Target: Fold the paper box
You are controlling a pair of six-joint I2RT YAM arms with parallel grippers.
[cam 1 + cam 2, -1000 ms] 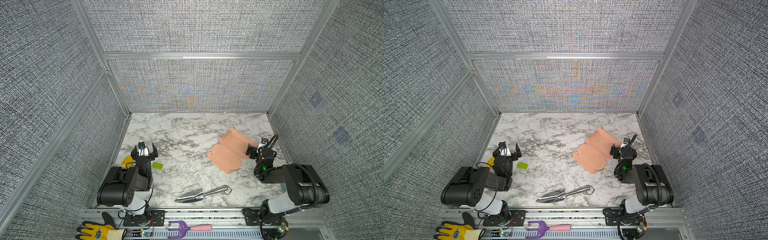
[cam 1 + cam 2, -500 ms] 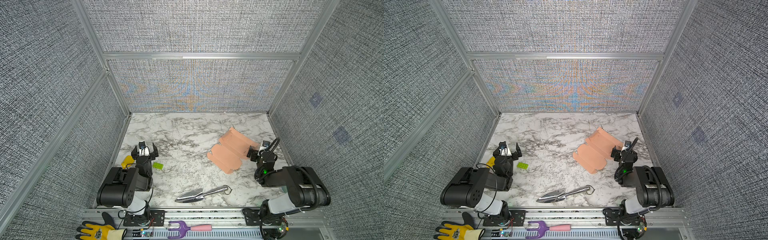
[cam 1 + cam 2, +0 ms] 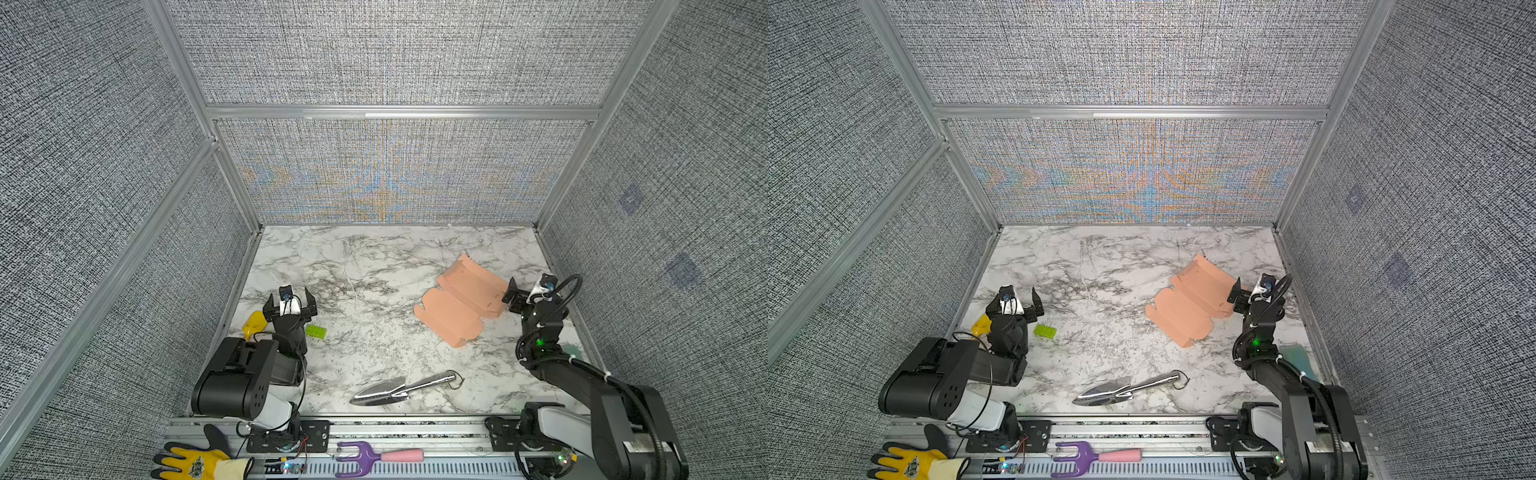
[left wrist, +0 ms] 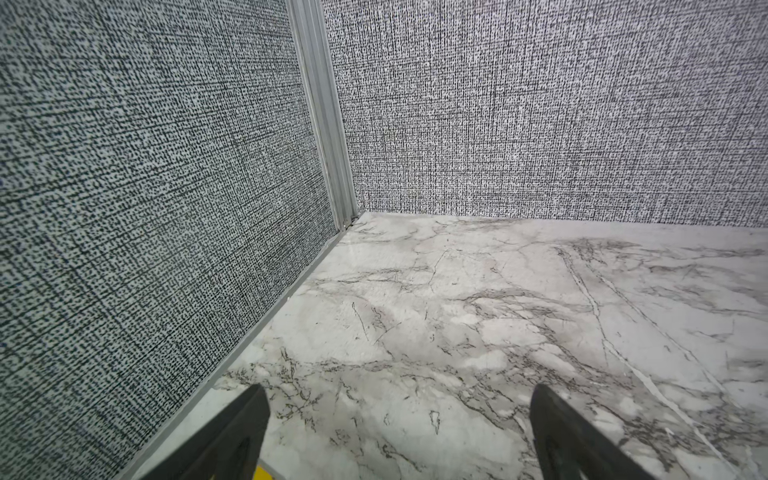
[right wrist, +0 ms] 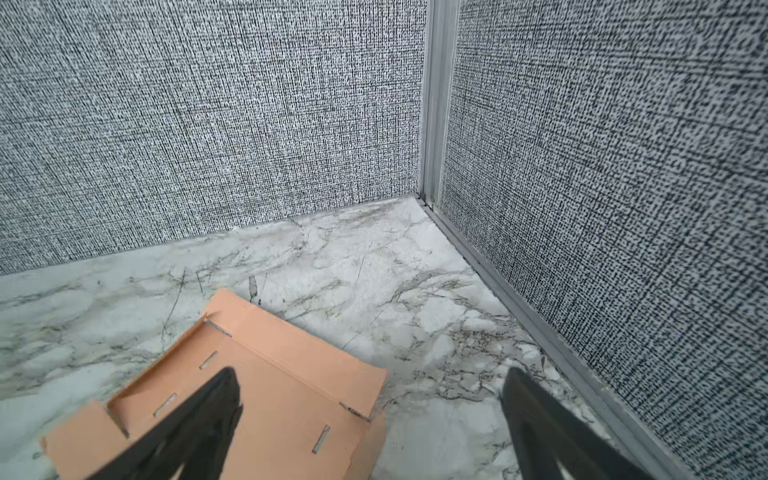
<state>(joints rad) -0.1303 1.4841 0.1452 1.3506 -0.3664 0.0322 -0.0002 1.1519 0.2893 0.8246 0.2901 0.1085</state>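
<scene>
Box (image 3: 461, 307) lies part-creased on the table's (image 3: 374, 266) right side; right jaws gape empty raised near its edge, likely readying a flap pinch. Left jaws, released too, hang well apart.

The marble surface (image 3: 374, 266) carries the box (image 3: 457, 307) at right, a green brick (image 3: 316, 331) and a yellow piece (image 3: 254, 324) at left, and a trowel (image 3: 399, 388) near the front.

A green toy brick (image 3: 316, 331) and a steel trowel (image 3: 405, 387) lay well apart on the marble surface (image 3: 374, 270).
</scene>
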